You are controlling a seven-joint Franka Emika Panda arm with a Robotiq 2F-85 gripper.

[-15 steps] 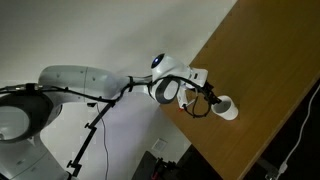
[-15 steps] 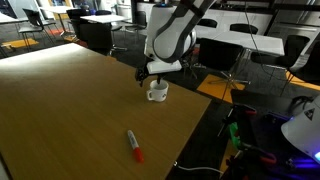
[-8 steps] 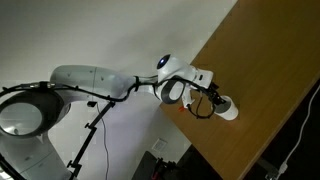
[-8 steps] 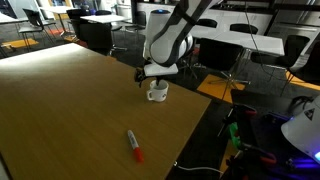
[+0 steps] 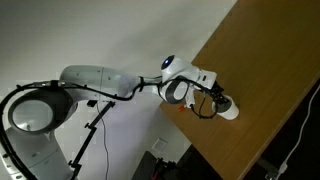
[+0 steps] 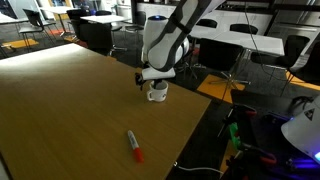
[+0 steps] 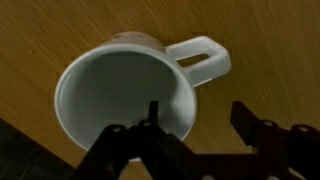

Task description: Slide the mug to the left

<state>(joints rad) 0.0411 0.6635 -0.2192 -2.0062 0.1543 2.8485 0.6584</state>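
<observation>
Wood-grain table (image 6: 70,100) with the mug (image 7: 120,85) parked upright right by the edge in both exterior views. Gripper (image 7: 197,118) directly over the mug, jaws spread apart: looks like one finger dipping inside the rim, the other outside just below the handle. Can't tell if either actually touches the wall, way too blurry in the wrist view. Near side of the rim cut off behind the fingers there. In an exterior view only a white stub of the mug (image 5: 229,108) poking out past the wrist. Red-and-white pen (image 6: 133,146) lying well apart from the mug, too small for details
</observation>
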